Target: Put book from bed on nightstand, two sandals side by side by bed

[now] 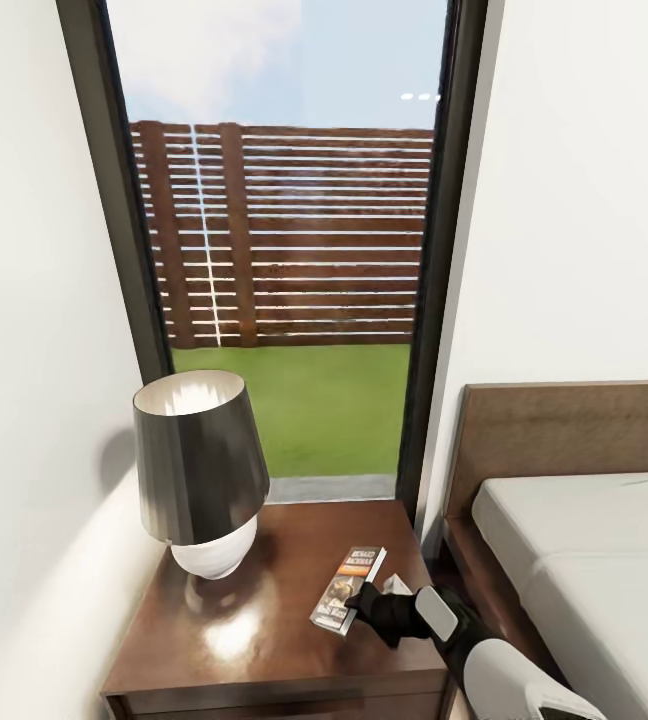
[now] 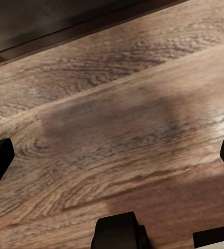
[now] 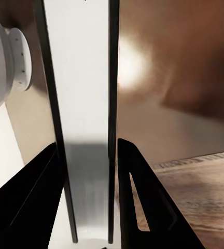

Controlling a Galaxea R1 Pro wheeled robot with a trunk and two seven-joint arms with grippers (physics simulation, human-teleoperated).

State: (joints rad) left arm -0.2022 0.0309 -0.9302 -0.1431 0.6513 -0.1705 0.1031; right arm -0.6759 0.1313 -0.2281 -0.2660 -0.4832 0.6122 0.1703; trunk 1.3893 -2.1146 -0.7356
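Head view, left to right: plain white wall (image 1: 34,300), then a tall black-framed window (image 1: 289,250) showing a slatted brown fence (image 1: 294,235) above green grass (image 1: 304,405) and pale blue sky. Below the window stands the nightstand (image 1: 264,630) — dark brown, glossy top with a bright highlight near its middle. On its left half sits a table lamp (image 1: 199,470): dark conical shade, rounded white base, upright. Right of the lamp the book (image 1: 349,590) is on the nightstand top near the right edge, cover with the orange band facing up and tilted; one long edge looks raised, though I cannot tell how much of it touches the wood. The right gripper (image 1: 364,603) reaches in from the lower right and is clamped on the book's near end. The right wrist view confirms this: both black fingers (image 3: 138,202) press against the book (image 3: 86,119), seen edge-on as a pale strip of pages between dark covers, with the lamp's white base (image 3: 3,67) to one side and the glossy wood beyond. Further right in the head view: white wall, then the bed (image 1: 574,560) — brown headboard, pale mattress, just beside the nightstand. Left wrist view: left gripper (image 2: 112,155) spread wide, holding nothing, over the wood-plank floor (image 2: 117,119).
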